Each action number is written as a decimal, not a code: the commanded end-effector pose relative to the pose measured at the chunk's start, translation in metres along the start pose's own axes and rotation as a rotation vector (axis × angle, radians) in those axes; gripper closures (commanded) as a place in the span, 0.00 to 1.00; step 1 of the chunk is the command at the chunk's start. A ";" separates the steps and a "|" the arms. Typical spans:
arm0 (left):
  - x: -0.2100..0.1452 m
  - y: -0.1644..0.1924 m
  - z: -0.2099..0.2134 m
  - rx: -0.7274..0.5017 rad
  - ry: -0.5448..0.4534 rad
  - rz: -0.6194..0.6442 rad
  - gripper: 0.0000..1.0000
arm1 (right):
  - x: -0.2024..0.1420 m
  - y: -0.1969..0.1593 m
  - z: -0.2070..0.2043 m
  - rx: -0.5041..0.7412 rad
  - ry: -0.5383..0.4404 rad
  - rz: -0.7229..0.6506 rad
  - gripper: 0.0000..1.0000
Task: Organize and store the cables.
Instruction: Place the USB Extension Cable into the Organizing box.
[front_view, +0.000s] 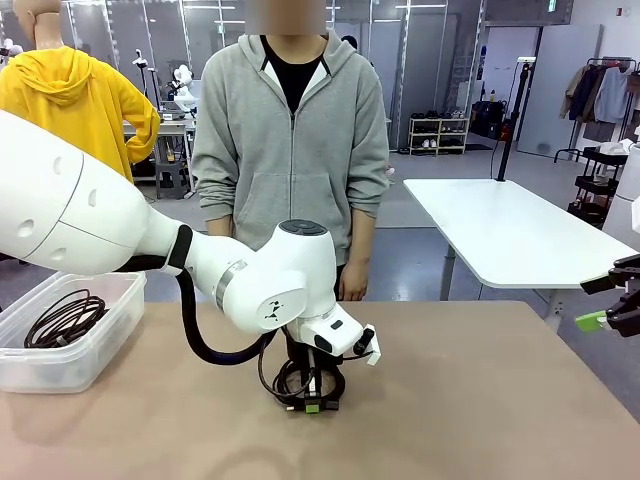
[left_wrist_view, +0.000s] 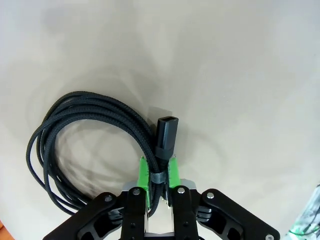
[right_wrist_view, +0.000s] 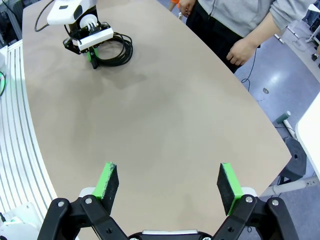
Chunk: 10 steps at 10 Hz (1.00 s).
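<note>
Where the table (front_view: 480, 400) meets its left edge, one clear bin (front_view: 70, 355) is seen with one coiled cable (front_view: 65, 318) laid flat inside. A second coiled cable (left_wrist_view: 90, 145) is lain flat at mid-table, pinched at its bound section by the left gripper (left_wrist_view: 159, 176); its plug (left_wrist_view: 166, 131) is pointed away from the wrist. At the right edge, the right gripper (right_wrist_view: 169, 183) is held wide apart, nothing between.

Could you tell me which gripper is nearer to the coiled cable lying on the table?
Left. The left gripper has its fingers closed on the coiled cable; the right gripper hangs open, far across the table.
</note>
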<state>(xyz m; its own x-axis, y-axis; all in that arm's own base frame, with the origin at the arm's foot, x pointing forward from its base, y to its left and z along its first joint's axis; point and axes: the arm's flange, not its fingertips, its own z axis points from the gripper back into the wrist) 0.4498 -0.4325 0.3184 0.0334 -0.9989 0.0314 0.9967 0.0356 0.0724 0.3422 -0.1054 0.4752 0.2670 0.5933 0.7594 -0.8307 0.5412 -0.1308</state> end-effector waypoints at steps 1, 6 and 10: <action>-0.004 -0.005 0.032 -0.015 -0.010 -0.034 1.00 | 0.003 -0.001 -0.001 -0.003 -0.002 -0.024 0.00; -0.017 -0.040 0.139 0.069 0.026 -0.125 1.00 | 0.003 -0.001 -0.001 -0.003 -0.002 -0.024 0.00; -0.002 -0.029 0.125 0.078 0.026 -0.096 1.00 | 0.003 -0.001 -0.001 -0.003 -0.002 -0.024 0.00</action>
<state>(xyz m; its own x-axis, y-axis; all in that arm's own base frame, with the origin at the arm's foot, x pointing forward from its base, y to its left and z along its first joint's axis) 0.4109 -0.4252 0.4380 -0.0682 -0.9975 -0.0167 0.9892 -0.0698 0.1291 0.3423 -0.1053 0.4752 0.2672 0.5937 0.7590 -0.8307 0.5411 -0.1309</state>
